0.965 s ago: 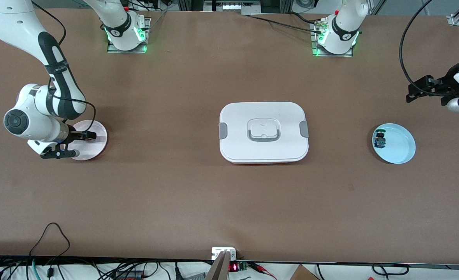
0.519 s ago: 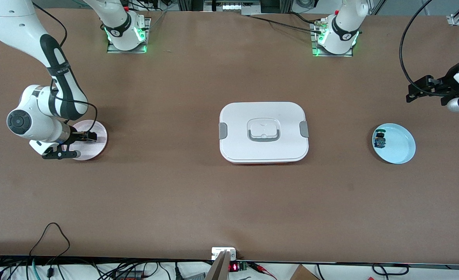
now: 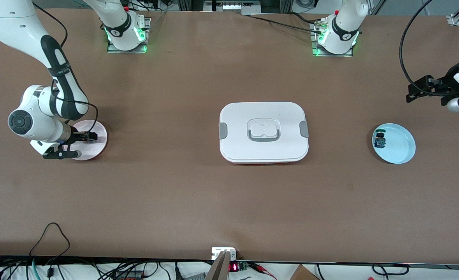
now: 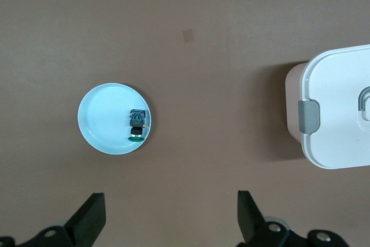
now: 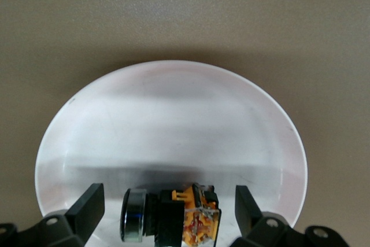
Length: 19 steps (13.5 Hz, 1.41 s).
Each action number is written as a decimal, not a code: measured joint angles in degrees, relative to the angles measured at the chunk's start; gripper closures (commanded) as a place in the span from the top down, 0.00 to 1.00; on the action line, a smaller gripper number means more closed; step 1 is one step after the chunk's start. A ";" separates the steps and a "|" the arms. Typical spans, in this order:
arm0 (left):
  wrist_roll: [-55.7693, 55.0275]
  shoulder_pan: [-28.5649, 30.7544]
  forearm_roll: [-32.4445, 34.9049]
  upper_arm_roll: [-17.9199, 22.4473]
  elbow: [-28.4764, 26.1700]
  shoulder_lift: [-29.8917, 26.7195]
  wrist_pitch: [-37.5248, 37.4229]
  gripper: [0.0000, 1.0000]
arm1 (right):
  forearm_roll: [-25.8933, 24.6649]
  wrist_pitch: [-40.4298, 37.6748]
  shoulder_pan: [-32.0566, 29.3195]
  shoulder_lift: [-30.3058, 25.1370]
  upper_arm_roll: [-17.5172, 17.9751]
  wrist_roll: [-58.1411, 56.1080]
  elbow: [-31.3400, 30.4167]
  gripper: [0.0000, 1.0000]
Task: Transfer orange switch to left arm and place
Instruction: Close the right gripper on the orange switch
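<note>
The orange switch lies on its side on the pink plate, with its black button end and orange body showing. My right gripper is open and low over that plate, one finger on each side of the switch without touching it. In the front view the right gripper is at the pink plate, at the right arm's end of the table, and hides the switch. The white box stands mid-table. My left gripper waits open and empty in the air at the left arm's end.
A blue plate near the left arm's end holds a blue switch with a green cap. The left wrist view shows this plate, that switch and one end of the box. Cables hang along the table's front edge.
The right arm's wrist has shifted slightly toward the pink plate, its gripper staying at the plate. The left arm has not moved.
</note>
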 measured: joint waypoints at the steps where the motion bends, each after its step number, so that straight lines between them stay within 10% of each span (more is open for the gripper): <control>1: 0.00 0.00 0.00 -0.03 0.00 0.00 0.00 1.00 | 0.00 0.00 0.00 -0.12 0.02 0.00 0.00 1.00; 19: 0.00 -0.10 0.33 -0.47 0.00 0.00 0.00 1.00 | 0.34 -3.05 -0.09 -1.23 0.02 0.00 -0.79 1.00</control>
